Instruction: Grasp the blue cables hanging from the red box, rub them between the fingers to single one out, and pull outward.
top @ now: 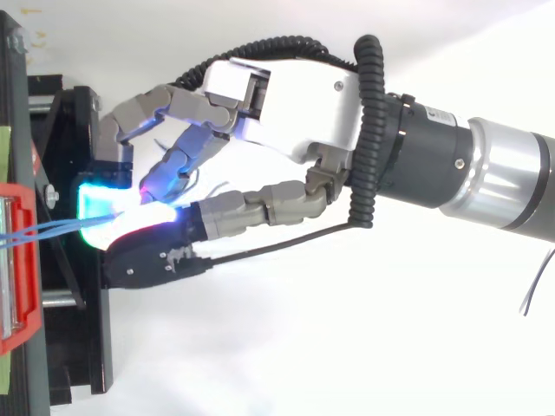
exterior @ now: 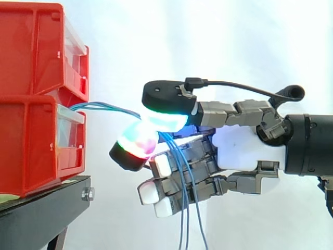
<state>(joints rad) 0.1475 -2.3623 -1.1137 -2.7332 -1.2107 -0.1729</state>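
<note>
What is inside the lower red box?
The blue cables come out of the front of the lower red box, pinched by the fingers. Where they begin inside is hidden.

The lower red bin point(exterior: 36, 148) is the wall here: the upper red bin point(exterior: 36, 47) sits stacked on it and the black stand point(exterior: 47, 208) runs under it, so nothing passes on that side. From the bin's front the blue cables point(exterior: 106, 108) cross a narrow gap to the hand point(exterior: 242, 146), whose glowing pads point(exterior: 165, 119) pinch them just off the bin; that gap is barred. The cables' loose ends hang down farther out from the bin, across the curled fingers point(exterior: 157, 165). Above the cables and below the hand, out from the bin's front, open room lies before the white curtain point(exterior: 208, 36)
</note>
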